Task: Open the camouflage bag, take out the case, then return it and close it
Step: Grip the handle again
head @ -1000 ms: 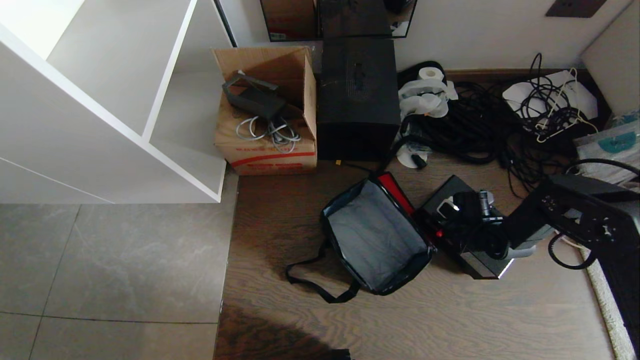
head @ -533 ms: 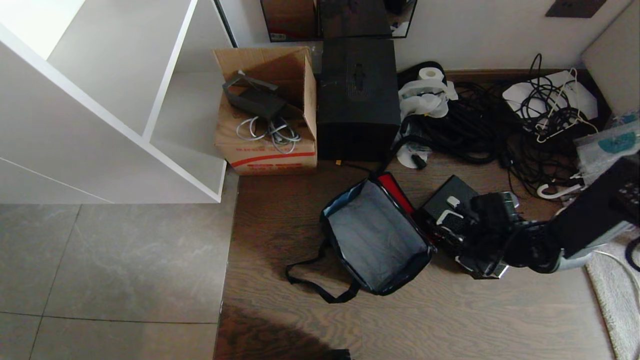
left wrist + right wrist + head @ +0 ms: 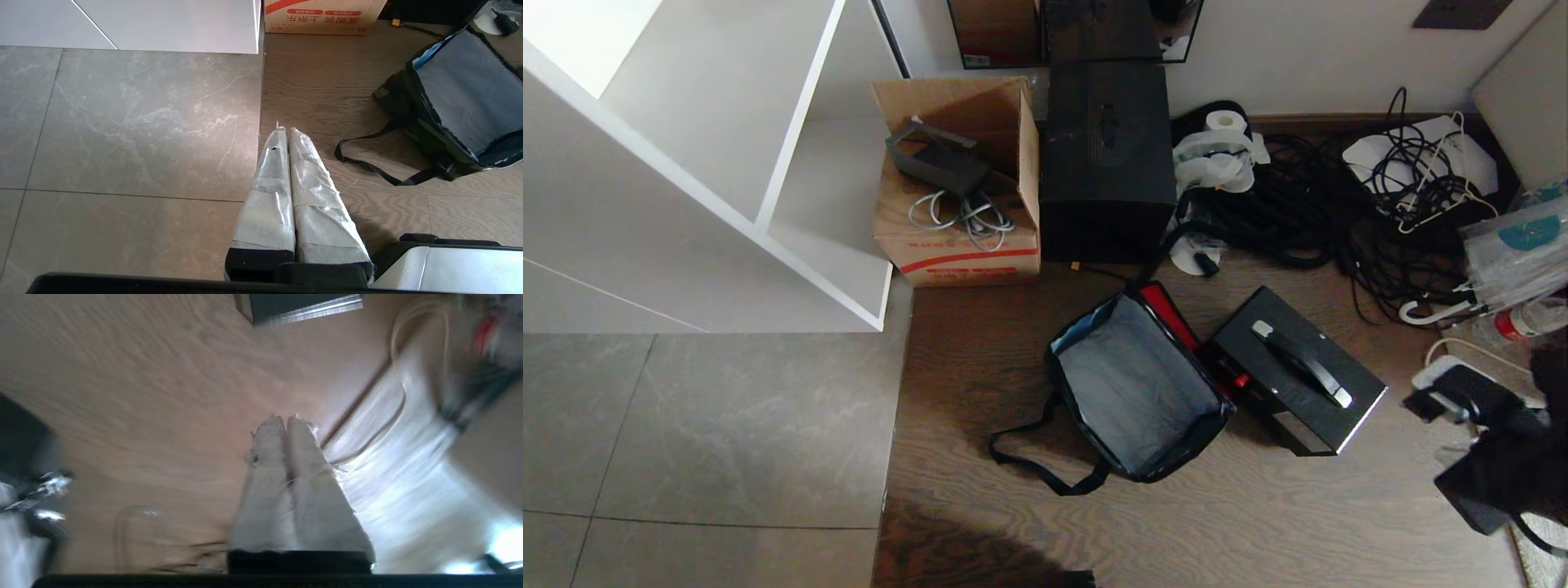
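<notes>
The camouflage bag [image 3: 1135, 392] lies open on the wooden floor, its grey lining showing and a red panel along its far side. In the left wrist view the bag [image 3: 461, 85] sits off to one side with a black strap trailing. The case [image 3: 1298, 371] lies flat just right of the bag, handle up, touching the bag's side. My right arm [image 3: 1511, 474] is a dark blur at the right edge, clear of the case. The right gripper [image 3: 286, 418] is shut on nothing above the floor by a rug's edge. My left gripper [image 3: 284, 130] is parked, shut and empty.
A cardboard box [image 3: 960, 188] and a tall black box [image 3: 1107, 155] stand against the back wall. A white shelf unit [image 3: 703, 163] fills the left. Tangled black cables [image 3: 1307, 204] and a plastic bottle [image 3: 1523, 322] lie at the back right. A pale rug [image 3: 388, 465] borders the right.
My right gripper has come off the case's handle, swung away to the right and nearer to me, and closed empty. The case and bag have stayed put.
</notes>
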### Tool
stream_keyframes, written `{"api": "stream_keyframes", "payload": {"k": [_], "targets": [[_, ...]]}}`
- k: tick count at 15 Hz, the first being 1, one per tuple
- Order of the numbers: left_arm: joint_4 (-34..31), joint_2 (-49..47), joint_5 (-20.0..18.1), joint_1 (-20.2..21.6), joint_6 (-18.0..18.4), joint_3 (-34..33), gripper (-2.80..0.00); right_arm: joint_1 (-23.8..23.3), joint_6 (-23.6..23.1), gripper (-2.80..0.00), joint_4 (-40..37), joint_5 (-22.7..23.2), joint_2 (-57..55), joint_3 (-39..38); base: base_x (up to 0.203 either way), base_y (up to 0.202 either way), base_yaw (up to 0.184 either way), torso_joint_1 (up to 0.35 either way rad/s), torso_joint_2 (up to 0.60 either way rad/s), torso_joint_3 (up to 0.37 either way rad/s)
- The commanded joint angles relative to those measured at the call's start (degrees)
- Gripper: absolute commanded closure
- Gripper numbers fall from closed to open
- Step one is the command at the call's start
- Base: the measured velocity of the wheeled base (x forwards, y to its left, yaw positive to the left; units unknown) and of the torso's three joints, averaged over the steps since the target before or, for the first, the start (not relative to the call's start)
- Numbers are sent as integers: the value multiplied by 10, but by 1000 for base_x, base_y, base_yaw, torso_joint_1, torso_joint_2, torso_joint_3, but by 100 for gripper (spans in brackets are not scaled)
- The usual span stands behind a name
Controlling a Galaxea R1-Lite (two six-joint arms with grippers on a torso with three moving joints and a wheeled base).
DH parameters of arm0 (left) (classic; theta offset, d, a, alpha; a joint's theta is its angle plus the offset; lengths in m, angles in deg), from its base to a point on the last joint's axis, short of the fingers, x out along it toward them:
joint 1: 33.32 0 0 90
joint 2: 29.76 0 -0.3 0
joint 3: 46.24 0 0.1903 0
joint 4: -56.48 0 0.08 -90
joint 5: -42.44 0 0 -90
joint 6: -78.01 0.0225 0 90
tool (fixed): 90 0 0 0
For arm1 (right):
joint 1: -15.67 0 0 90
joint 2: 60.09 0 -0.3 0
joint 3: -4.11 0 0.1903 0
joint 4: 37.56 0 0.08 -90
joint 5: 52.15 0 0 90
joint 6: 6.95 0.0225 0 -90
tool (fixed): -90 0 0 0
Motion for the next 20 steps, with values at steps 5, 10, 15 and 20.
{"api": "stream_keyframes", "payload": {"k": [5, 10, 15, 20], "targets": [[0, 0, 0, 0, 0, 0, 0, -6, 134, 0, -114, -132, 267, -68, 0, 0, 0, 0, 0, 0], [0, 0, 0, 0, 0, 0, 0, 17, 155, 0, -189, -141, 357, -98, 0, 0, 0, 0, 0, 0], [0, 0, 0, 0, 0, 0, 0, -11, 160, 0, -190, 47, 482, -171, 0, 0, 0, 0, 0, 0], [0, 0, 0, 0, 0, 0, 0, -29, 200, 0, -163, 149, 573, -213, 0, 0, 0, 0, 0, 0]]}}
